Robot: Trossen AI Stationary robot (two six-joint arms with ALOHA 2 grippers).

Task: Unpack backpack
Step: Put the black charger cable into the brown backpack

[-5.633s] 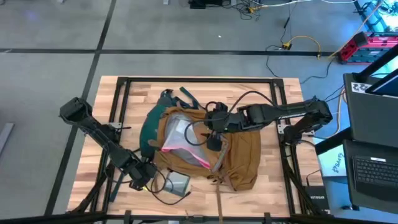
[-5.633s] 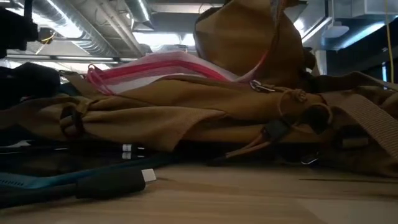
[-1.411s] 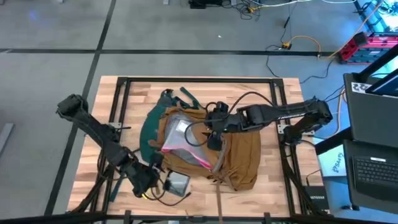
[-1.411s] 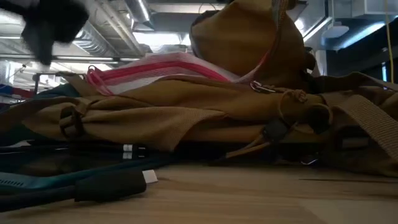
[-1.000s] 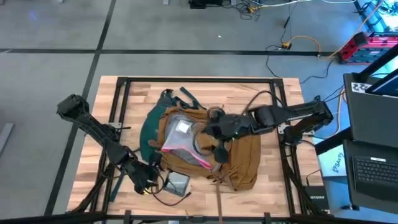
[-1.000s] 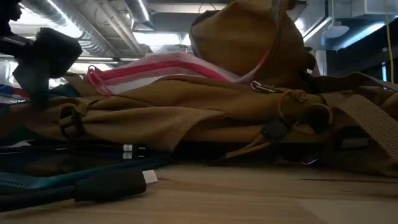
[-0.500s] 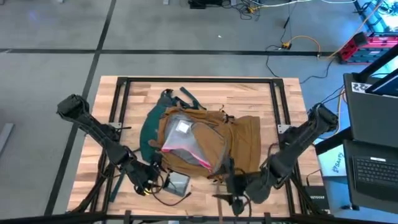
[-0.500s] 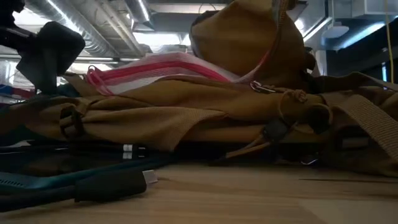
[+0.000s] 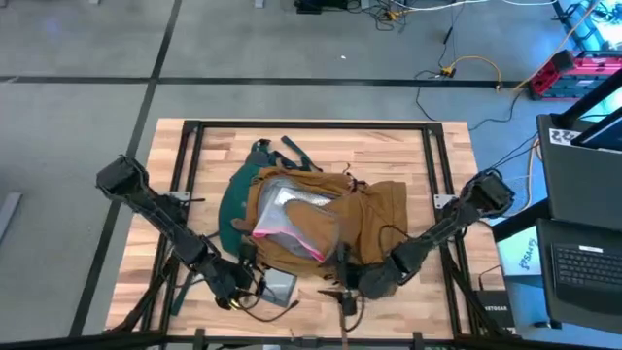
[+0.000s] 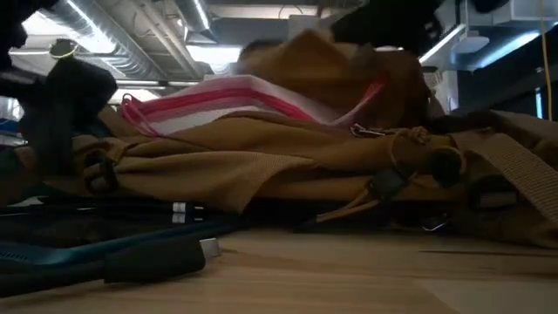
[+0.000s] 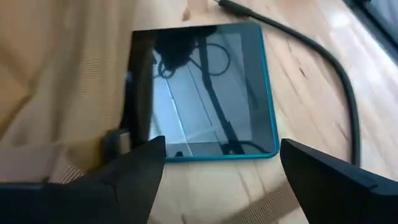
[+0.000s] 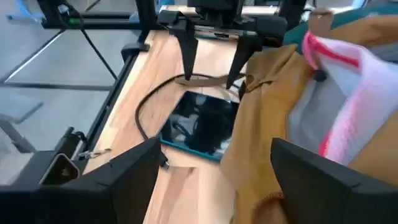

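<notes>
Backpack (image 9: 374, 219) lying flat at centre of wooden table (image 9: 437, 156), tan body toward the right arm's side, dark teal back panel and straps (image 9: 233, 199) toward the left arm's side. Main opening slack, grey lining exposed, clear pink-edged pouch (image 9: 287, 233) resting in the mouth; same pouch seen atop the tan fabric in low view (image 10: 235, 96). Teal-edged tablet (image 11: 202, 93) flat on the table at the near edge, just beside the backpack, 1 corner tucked under tan fabric. Dark cable (image 11: 339, 81) curving on the wood next to tablet. Left gripper (image 9: 243, 287) low at the near edge, just beside the tablet, fingers (image 11: 134, 171) spread wide, holding nothing. Right gripper (image 9: 342, 290) low at the near edge beside the backpack's lower corner, aimed across the tablet (image 12: 202, 124) toward the left gripper, fingers (image 12: 134, 171) spread wide, empty. 2 grippers near each other, apart, tablet between them.
</notes>
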